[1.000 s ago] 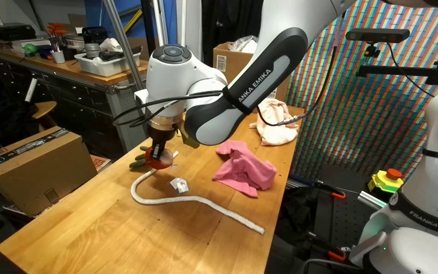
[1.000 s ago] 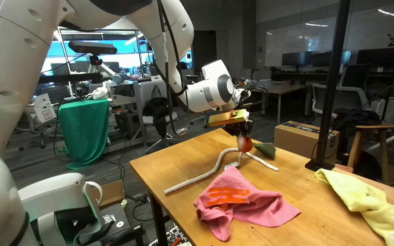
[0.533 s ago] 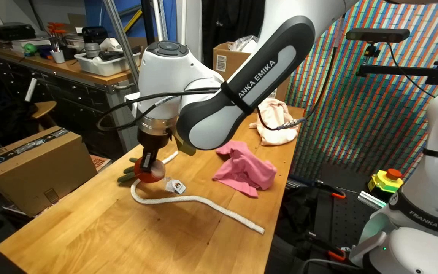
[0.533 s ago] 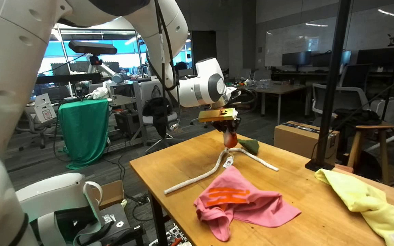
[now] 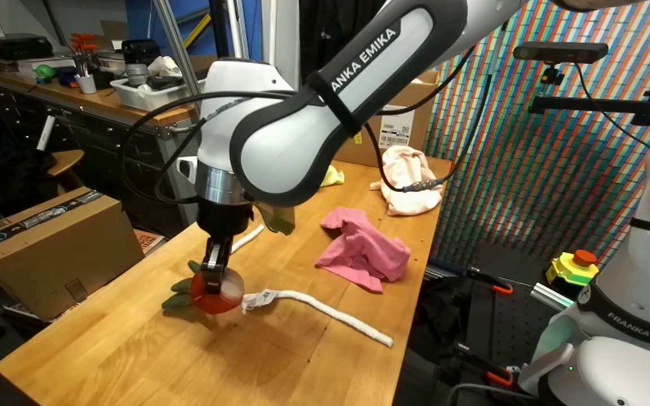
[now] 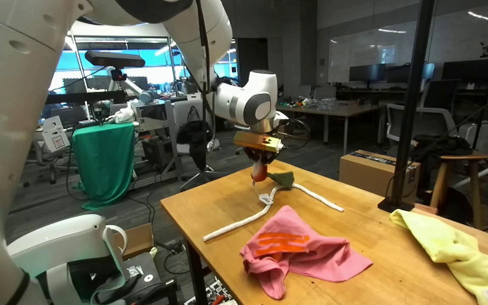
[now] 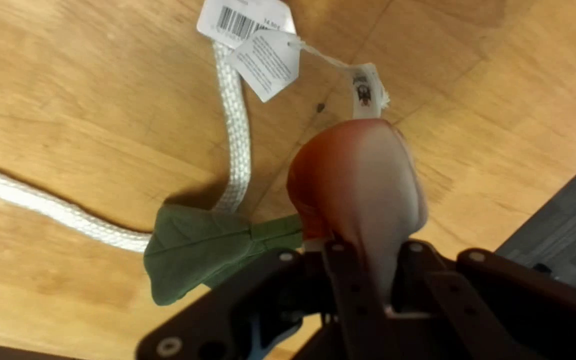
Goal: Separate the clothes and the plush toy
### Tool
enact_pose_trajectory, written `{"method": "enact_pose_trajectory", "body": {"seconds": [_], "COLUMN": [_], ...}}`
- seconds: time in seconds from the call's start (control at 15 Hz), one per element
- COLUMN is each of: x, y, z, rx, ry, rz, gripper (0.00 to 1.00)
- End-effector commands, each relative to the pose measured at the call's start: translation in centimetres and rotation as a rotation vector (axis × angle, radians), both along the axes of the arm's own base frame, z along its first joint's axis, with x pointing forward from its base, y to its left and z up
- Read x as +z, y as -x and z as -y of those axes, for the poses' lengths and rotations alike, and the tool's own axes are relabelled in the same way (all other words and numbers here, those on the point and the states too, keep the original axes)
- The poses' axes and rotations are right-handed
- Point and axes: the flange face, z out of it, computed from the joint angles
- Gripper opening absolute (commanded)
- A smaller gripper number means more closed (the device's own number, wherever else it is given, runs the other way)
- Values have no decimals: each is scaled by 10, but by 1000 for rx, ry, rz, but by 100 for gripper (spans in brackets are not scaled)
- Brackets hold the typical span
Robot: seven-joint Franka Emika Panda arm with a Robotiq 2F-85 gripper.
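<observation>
My pincer (image 7: 375,250) grips the toy (image 7: 328,175) by its round middle, probably because that squashes firmly, leaving its leaves (image 7: 198,250) loose above the desk (image 5: 150,338). The tube (image 7: 238,135) runs under them. Farther off rest the pink cloth (image 5: 364,248), cream cloth (image 5: 412,202) and yellow cloth (image 6: 443,237), apart, as my sorting presumably wants.

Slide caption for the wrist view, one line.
Gripper holding the plush toy over the table, green leaf hiding part of the white rope.

Yellow cloth (image 6: 460,254) cropped, toy (image 7: 338,180) part-hidden (by jaws)
</observation>
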Motion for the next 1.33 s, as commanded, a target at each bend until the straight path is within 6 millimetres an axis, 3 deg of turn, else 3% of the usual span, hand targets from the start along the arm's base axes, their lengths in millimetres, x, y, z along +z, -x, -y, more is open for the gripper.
{"method": "enact_pose_trajectory", "body": {"seconds": [0.0, 0.47, 1.27], "x": [19, 32, 18], "y": [1, 10, 28], "z": [-1, -13, -32], "rx": [52, 108, 148], "ry": [-72, -130, -200], "rz": [-68, -175, -421], "gripper": [8, 8, 8]}}
